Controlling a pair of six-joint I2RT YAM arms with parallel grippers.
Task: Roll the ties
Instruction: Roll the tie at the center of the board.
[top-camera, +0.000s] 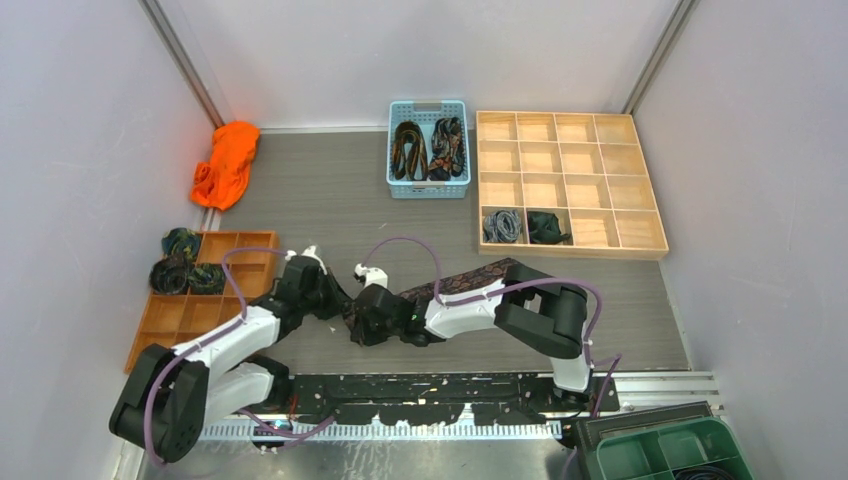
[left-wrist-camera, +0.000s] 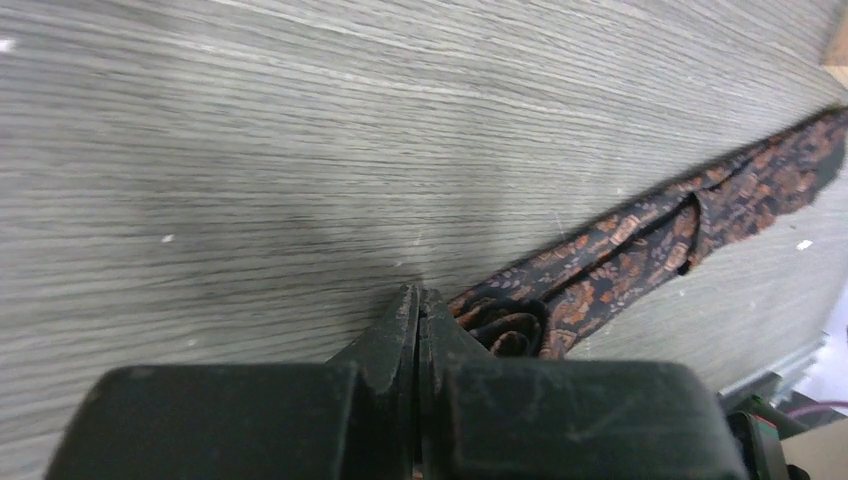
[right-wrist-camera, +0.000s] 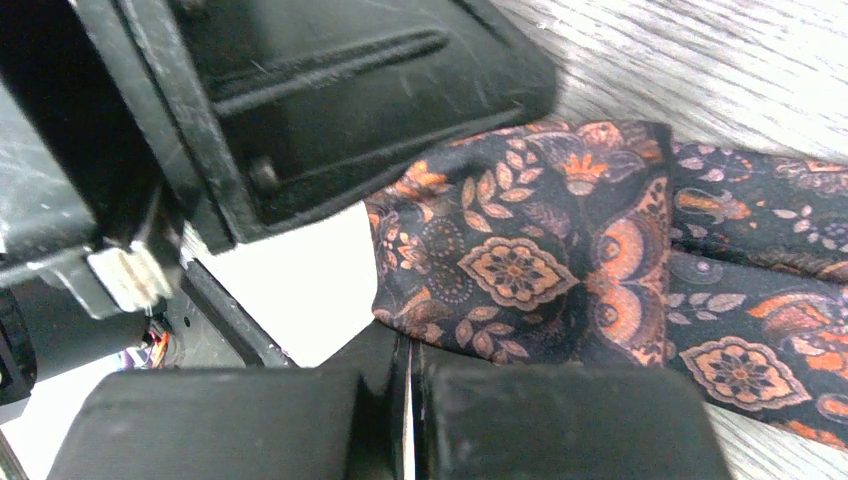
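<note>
A brown-maroon paisley tie (top-camera: 470, 278) lies slanted on the table, running from the grippers up to the right. Its near end is a small coil (left-wrist-camera: 512, 335) that touches the right side of my left gripper (left-wrist-camera: 418, 296). That gripper is shut with nothing showing between its fingers, its tips low by the table. My right gripper (right-wrist-camera: 410, 340) is shut, and its tips pinch the edge of the tie's folded wide part (right-wrist-camera: 530, 270). In the top view the left gripper (top-camera: 335, 300) and right gripper (top-camera: 365, 322) meet at the tie's near end.
A blue basket (top-camera: 428, 186) at the back holds unrolled ties. A wooden grid tray (top-camera: 570, 248) at back right holds a grey coil (top-camera: 503, 225) and a green coil (top-camera: 546, 227). An orange tray (top-camera: 200, 318) at left holds several coils. An orange cloth (top-camera: 228, 162) lies at back left. A green bin (top-camera: 668, 450) stands at near right.
</note>
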